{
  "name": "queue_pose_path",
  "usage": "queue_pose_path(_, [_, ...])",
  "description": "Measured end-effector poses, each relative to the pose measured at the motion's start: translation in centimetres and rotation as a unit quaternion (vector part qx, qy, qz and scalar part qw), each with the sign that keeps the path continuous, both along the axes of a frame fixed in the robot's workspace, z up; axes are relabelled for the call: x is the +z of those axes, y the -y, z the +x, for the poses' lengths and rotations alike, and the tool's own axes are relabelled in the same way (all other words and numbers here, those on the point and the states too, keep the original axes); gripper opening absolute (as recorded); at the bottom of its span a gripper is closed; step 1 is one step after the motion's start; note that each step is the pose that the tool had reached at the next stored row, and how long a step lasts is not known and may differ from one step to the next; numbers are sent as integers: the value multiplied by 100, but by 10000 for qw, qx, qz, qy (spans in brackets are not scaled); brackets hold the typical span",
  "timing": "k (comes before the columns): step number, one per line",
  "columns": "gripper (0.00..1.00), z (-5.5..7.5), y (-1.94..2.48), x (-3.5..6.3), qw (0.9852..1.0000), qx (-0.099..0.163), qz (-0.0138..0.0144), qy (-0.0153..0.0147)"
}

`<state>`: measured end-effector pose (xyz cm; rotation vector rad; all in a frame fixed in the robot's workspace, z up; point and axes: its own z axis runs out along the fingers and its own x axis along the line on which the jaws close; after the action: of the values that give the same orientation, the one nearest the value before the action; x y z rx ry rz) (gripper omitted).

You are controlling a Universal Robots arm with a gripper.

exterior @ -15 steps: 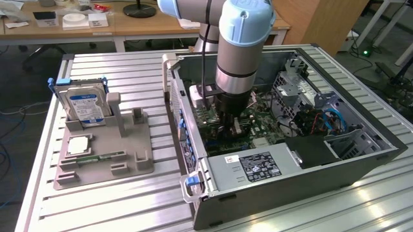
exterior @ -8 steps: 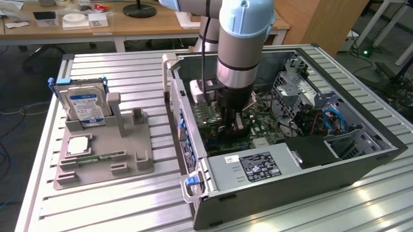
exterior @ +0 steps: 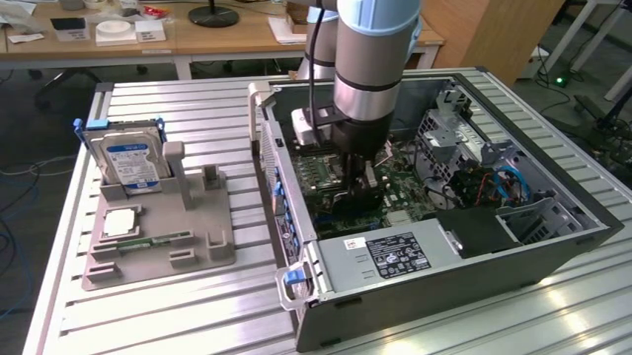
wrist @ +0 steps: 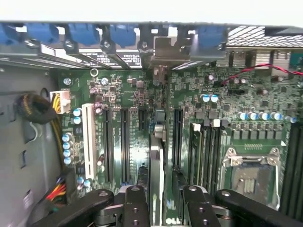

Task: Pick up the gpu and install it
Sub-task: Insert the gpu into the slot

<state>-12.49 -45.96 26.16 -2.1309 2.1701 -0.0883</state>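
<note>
Wrist view: pincer (wrist: 158,201) grips the gpu (wrist: 155,165) edge-on, upright over the motherboard (wrist: 128,90), inside the computer case (exterior: 474,274).

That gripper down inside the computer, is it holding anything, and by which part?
Yes. The gripper holds the gpu edge-on, its fingers pinching the card's upper edge, with the metal bracket end toward the case wall over the motherboard.

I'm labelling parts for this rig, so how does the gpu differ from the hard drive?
The gpu is a thin card seen edge-on, the hard drive a boxy silver block with a blue label. The gpu sits inside the computer case over the motherboard, between the hand's fingers; the hard drive stands untouched in the grey holder outside, toward the exterior view's left. Both stand on edge.
</note>
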Motion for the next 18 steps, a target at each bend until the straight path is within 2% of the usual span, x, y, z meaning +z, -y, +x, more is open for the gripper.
queue_pose_path(4, [35, 0, -1, 106, 10000, 0, 0, 36])
queue_pose_path(8, [33, 0, -1, 106, 10000, 0, 1, 38])
queue_pose_path(10, [21, 0, -1, 107, 10000, 0, 0, 38])
queue_pose_path(11, [21, 0, -1, 107, 10000, 0, 0, 38])
queue_pose_path(13, [10, 0, -1, 107, 10000, 0, 0, 38])
queue_pose_path(18, [10, 0, -1, 107, 10000, 0, 0, 38])
